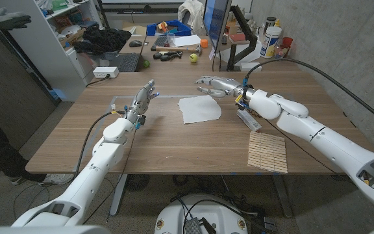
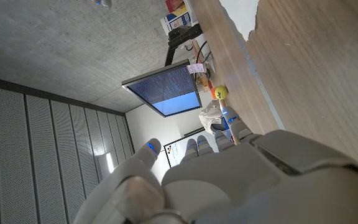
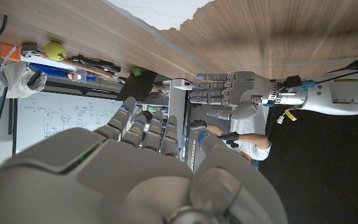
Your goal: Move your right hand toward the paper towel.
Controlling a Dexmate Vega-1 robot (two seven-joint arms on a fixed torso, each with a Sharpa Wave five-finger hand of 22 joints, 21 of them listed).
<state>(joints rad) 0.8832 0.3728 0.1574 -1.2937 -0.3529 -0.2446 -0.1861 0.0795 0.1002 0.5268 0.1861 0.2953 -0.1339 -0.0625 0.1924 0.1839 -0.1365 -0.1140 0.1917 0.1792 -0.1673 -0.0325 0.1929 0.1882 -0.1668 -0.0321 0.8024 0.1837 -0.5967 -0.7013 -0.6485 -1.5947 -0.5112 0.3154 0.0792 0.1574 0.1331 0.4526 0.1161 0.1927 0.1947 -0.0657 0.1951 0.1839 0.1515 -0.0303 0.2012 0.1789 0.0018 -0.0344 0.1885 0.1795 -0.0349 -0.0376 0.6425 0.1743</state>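
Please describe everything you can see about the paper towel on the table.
The paper towel is one white, thin sheet lying flat on the wooden table, near its middle. Its shape is roughly square, with uneven, torn-looking edges. It looks unfolded and clean. Nothing touches it: the right hand is just beyond its far edge, and the left hand is off to its left.

The white-shelled right arm enters from the lower right of the head view and reaches toward the upper centre. Its grey, blue-jointed right hand (image 1: 214,86) extends leftward, fingers apart, holding nothing. The white left arm enters from the lower left. Its left hand (image 1: 143,99) points toward the upper centre, fingers extended and apart, holding nothing.
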